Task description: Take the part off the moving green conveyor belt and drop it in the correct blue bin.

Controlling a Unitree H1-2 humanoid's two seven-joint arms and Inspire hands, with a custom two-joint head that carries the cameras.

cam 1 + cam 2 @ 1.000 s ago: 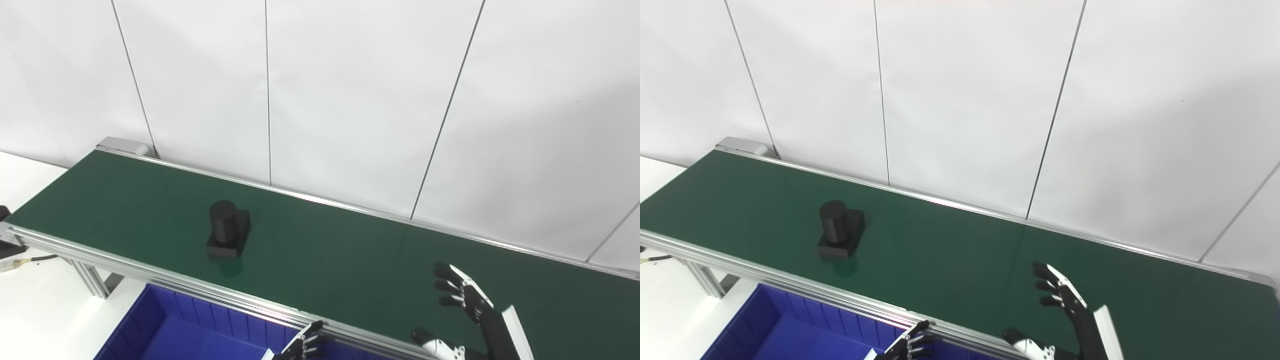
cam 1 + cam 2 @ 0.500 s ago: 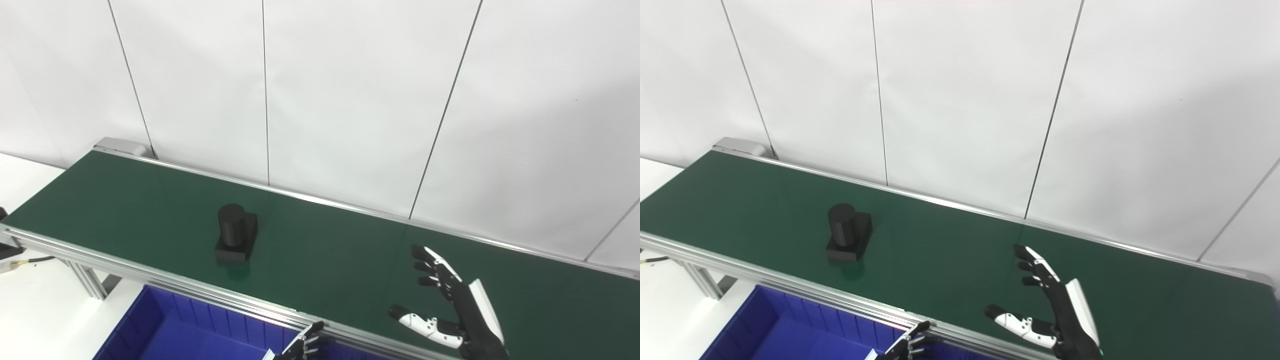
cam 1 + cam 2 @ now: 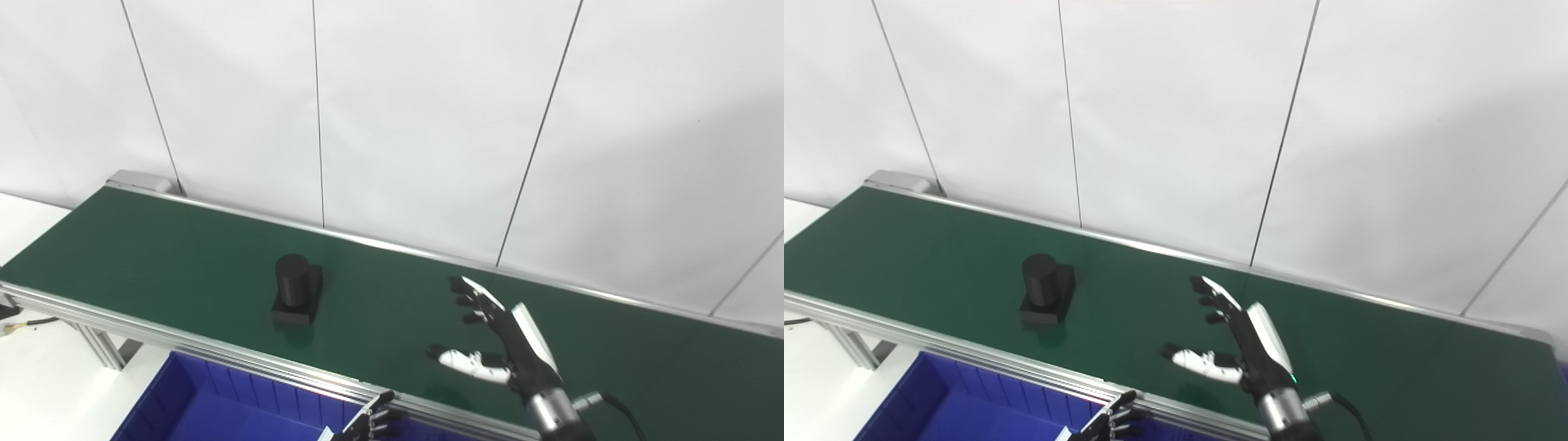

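A black part (image 3: 296, 290), an upright cylinder on a flat square base, stands on the green conveyor belt (image 3: 153, 257) left of centre. My right hand (image 3: 499, 340) hovers over the belt to the part's right, open, fingers spread and thumb out toward the part, holding nothing. A clear gap of belt lies between them. Only the fingertips of my left hand (image 3: 370, 422) show at the bottom edge, by the belt's near rail and above a blue bin (image 3: 202, 407); its state is unclear.
The belt's aluminium rails run along its near (image 3: 184, 343) and far (image 3: 380, 245) sides, with a white panelled wall close behind. A white table surface (image 3: 37, 380) and a cable lie at lower left under the belt's frame.
My right hand has risen from the bottom right and moved left and farther over the belt, toward the part. The part has drifted slightly right. The view shifted a little.
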